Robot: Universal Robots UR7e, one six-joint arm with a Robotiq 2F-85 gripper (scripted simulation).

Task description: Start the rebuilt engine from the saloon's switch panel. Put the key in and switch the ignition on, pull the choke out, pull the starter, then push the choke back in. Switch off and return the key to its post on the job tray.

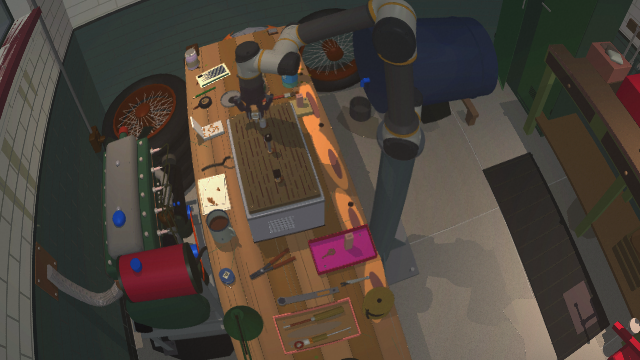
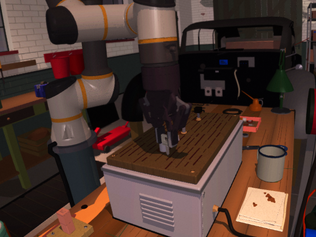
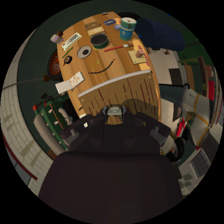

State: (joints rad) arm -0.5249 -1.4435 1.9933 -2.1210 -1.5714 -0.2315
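Note:
My gripper (image 2: 166, 141) stands upright over the near end of the wooden switch panel (image 2: 176, 146), its fingers clamped on the head of the grey key (image 2: 164, 142) (image 3: 114, 111), whose blade points down at the panel top. Further along the panel stand two pull knobs (image 2: 183, 131) (image 2: 198, 112), seen from above as dark knobs (image 1: 268, 140) (image 1: 276, 174). The key's pink post (image 2: 65, 220) on its small wooden base sits on the bench near the panel's corner. The wrist camera does not show where the blade meets the panel.
The grey box (image 2: 163, 199) under the panel fills the bench middle. An enamel mug (image 2: 270, 163), stained papers (image 2: 263, 205) and a black cable (image 2: 229, 222) lie to one side. A magenta tray (image 1: 342, 248), pliers (image 1: 272, 265) and a wrench (image 1: 306, 296) lie beyond the far end.

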